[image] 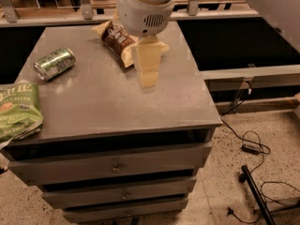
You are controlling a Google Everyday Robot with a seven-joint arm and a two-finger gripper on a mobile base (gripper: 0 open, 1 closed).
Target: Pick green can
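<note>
The green can (55, 63) lies on its side near the left back part of the grey cabinet top (108, 102), its silver end facing left. My gripper (146, 67) hangs above the middle of the top, to the right of the can and well apart from it. It partly hides a brown chip bag (117, 40) behind it.
A flat green chips bag (16, 109) lies at the left front edge, overhanging it. The cabinet has drawers (115, 165) below. Cables (248, 144) and a black pole (255, 196) lie on the floor at right. A railing runs behind the cabinet.
</note>
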